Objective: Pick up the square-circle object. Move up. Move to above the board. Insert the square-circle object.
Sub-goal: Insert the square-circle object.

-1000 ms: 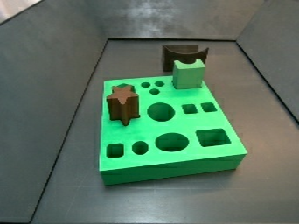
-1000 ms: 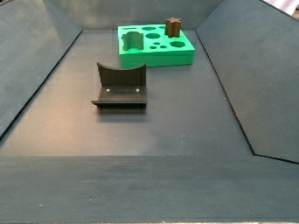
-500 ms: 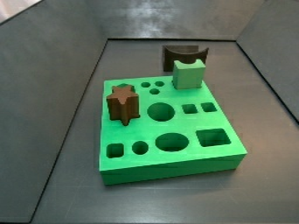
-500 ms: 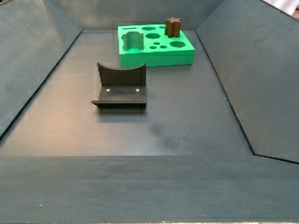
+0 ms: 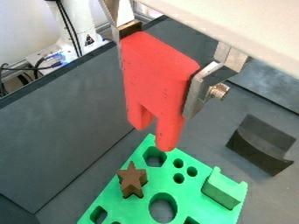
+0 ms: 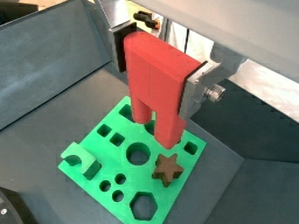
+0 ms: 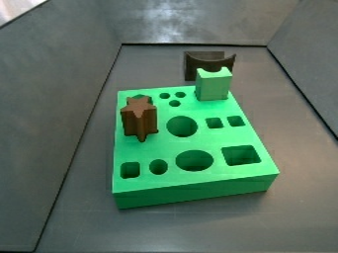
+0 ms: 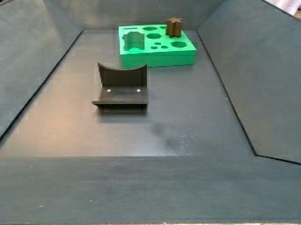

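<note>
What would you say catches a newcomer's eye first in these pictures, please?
In both wrist views, the red square-circle object fills the middle, clamped between the gripper's silver fingers and hanging legs-down high above the board. That bright green board stands out against the dark floor in both side views, carrying a dark brown star-shaped block and a small green block. The dark fixture stands apart on the floor.

**A lab test rig**

Dark grey walled bin (image 8: pixel 153 132) with a fixture (image 8: pixel 120 87) on its floor; beyond the gripper (image 5: pixel 163 83) fingers, cables (image 5: pixel 47 61) and white equipment (blurred) sit outside the wall.
</note>
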Tool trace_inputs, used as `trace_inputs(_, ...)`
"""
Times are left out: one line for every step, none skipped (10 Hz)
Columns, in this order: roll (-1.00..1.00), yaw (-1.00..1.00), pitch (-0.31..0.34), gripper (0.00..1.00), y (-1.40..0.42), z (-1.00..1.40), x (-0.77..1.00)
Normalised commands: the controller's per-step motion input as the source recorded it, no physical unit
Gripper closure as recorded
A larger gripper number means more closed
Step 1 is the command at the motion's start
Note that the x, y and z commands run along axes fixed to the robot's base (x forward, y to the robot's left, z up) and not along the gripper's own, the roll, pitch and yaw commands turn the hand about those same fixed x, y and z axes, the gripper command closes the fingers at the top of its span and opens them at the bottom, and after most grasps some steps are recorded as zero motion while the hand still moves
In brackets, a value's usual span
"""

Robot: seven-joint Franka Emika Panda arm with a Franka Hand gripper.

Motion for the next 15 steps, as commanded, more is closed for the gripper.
trace_inputs(0.0, 0.0, -0.016, 1.0, 0.0, 0.0, 0.0)
trace_inputs(0.0, 0.0, -0.009, 1.0, 0.0, 0.0, 0.0)
trace_inputs(-0.02, 0.0, -0.014, 1.0, 0.0, -0.01, 0.0)
trace_inputs(-0.01, 0.0, -0.044, 1.0, -0.05, -0.07, 0.02)
trace_inputs(0.01, 0.01, -0.03, 1.0, -0.19, -0.04, 0.01)
trace_inputs(0.18, 0.13, -0.127, 1.0, -0.49, -0.44, 0.0)
trace_inputs(0.21, 0.13, -0.116, 1.0, -0.68, -0.76, 0.05)
trace_inputs(0.13, 0.05, -0.117, 1.0, -0.66, -0.72, 0.17)
trace_inputs(0.13, 0.54, -0.099, 1.0, -0.4, -0.72, 0.19)
trace_inputs(0.15, 0.81, -0.153, 1.0, -0.16, -0.7, -0.01)
trace_inputs(0.08, 0.88, -0.156, 1.0, -0.1, -0.72, -0.03)
trace_inputs(0.09, 0.76, -0.126, 1.0, -0.25, -0.81, 0.0)
trace_inputs(0.03, 0.27, -0.1, 1.0, -0.37, -0.28, 0.01)
trace_inputs(-0.01, 0.0, 0.0, 1.0, 0.0, 0.0, 0.0)
trace_inputs(0.09, 0.0, -0.12, 1.0, -0.48, -0.53, -0.04)
